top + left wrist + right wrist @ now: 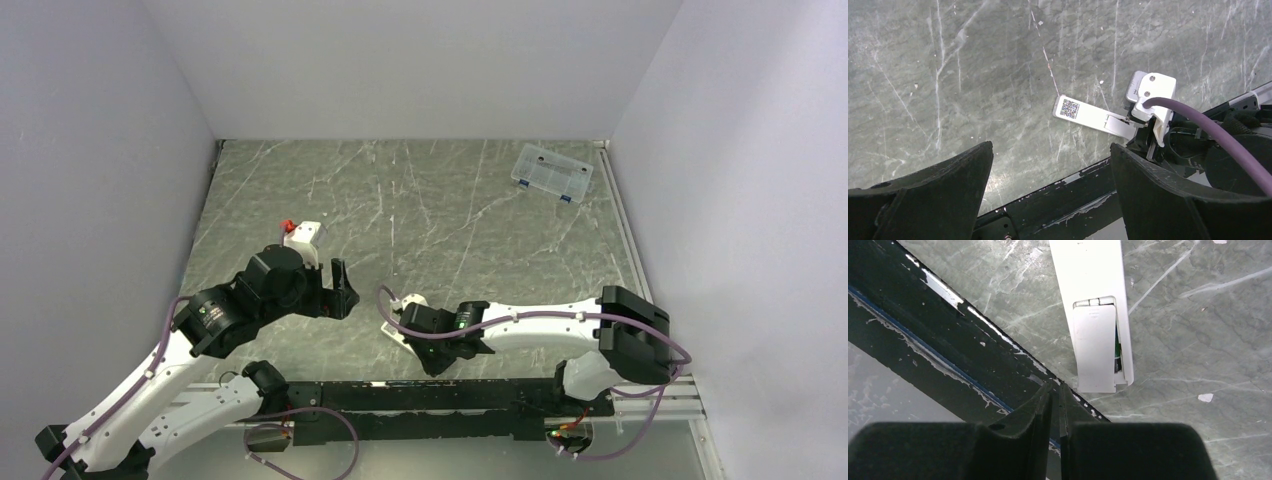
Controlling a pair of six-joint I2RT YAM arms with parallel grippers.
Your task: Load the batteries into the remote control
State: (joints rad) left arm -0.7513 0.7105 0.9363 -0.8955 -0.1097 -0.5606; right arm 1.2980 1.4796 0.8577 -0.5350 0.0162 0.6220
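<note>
The white remote control (1091,275) lies flat near the table's front edge, battery side up. It also shows in the left wrist view (1088,114) and the top view (392,333). A flat white cover (1093,347) lies over its recess, slightly askew. A sliver of the dark green battery (1117,347) shows beside the cover. The gold battery is hidden. My right gripper (1055,387) is shut and empty, its tips just short of the remote's near end. My left gripper (1050,155) is open and empty, above the table to the remote's left.
The black front rail (948,340) runs right beside the remote and under my right gripper's tips. A clear compartment box (551,172) stands at the back right. The right wrist's purple cable (1208,130) loops over the remote's end.
</note>
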